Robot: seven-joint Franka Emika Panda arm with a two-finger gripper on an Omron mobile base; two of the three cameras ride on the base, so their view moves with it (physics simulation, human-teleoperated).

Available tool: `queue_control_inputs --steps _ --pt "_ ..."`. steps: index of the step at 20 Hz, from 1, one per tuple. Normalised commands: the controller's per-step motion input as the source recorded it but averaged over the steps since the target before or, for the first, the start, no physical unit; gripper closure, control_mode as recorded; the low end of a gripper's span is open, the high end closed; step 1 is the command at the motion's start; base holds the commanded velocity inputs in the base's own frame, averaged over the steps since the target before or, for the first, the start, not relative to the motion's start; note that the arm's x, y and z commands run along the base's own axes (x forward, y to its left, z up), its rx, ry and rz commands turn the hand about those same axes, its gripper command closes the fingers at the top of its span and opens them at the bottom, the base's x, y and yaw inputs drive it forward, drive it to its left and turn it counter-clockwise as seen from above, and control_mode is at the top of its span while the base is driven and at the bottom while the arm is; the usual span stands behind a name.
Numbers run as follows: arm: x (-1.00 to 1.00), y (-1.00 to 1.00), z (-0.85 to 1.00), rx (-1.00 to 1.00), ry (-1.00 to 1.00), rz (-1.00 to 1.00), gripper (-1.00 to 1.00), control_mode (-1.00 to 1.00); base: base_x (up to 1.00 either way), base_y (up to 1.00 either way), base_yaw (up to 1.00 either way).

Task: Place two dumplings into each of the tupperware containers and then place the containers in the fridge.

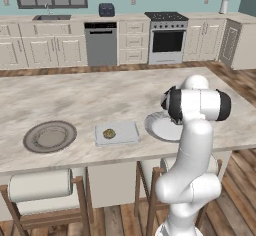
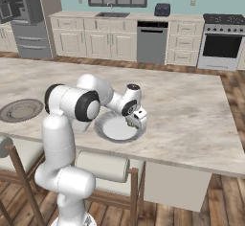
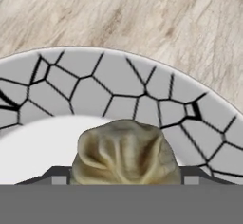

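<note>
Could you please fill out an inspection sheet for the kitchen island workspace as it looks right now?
Surface: pale marbled island countertop, level.
Job's things: one tan crimped dumpling lies in the shallow pale grey tupperware tray; a second tan dumpling sits in the white crackle-patterned bowl; the grey fridge stands at far left.
Clutter: round brownish-grey plate, left of the tray.
Grippers: the gripper is low in the bowl, fingertips either side of the dumpling; grip cannot be confirmed.
Cables: nothing seen.
Surroundings: wooden stools, steel dishwasher, oven.
</note>
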Motion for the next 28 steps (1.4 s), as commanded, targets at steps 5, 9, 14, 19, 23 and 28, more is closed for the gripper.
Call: queue_control_inputs --steps 5,9,14,19,23,28 --pt "0.0 0.44 0.37 0.01 0.05 0.06 1.0 -1.0 0.0 0.0 0.0" --pt "-0.22 0.85 0.34 0.0 0.01 0.07 1.0 -1.0 0.0 0.0 0.0" --pt "-0.23 1.0 0.01 -0.02 0.04 0.17 1.0 -1.0 0.0 0.0 0.0" --pt "0.07 1.0 -0.05 -0.01 0.06 0.21 1.0 -1.0 0.0 0.0 0.0" --pt "0.28 1.0 0.0 0.0 0.09 0.24 1.0 -1.0 0.0 0.0 0.0" --pt "0.28 1.0 -0.09 0.0 0.09 0.18 1.0 -1.0 0.0 0.0 0.0"
